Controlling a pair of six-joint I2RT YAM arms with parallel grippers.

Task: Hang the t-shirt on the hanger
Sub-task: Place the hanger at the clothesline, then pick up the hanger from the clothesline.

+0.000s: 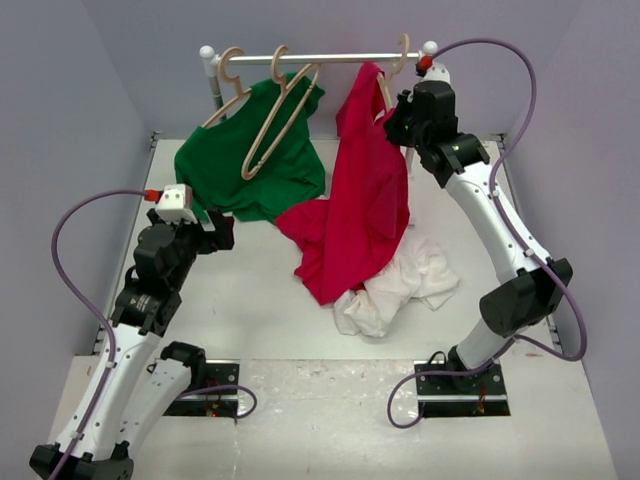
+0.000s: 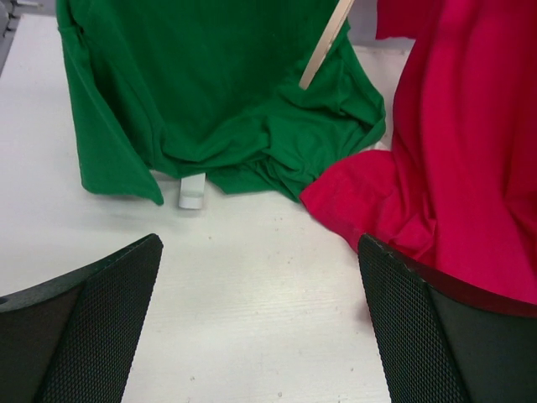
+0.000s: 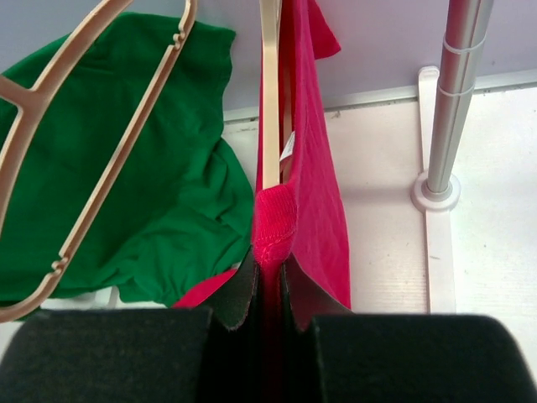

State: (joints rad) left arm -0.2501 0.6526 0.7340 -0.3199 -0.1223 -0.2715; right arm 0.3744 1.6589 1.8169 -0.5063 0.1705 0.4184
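A red t-shirt hangs from the right end of the rail and trails down onto the table. My right gripper is up beside it. In the right wrist view this gripper is shut on the shirt's ribbed collar. A wooden hanger arm runs straight up from the collar, inside the red cloth. That hanger's hook sits on the rail. My left gripper stands open well above the table, left of the red hem, with nothing between its fingers.
A green t-shirt drapes from the rail with one bare wooden hanger in front of it. White cloth lies under the red hem. The rack's right post stands beside the right gripper.
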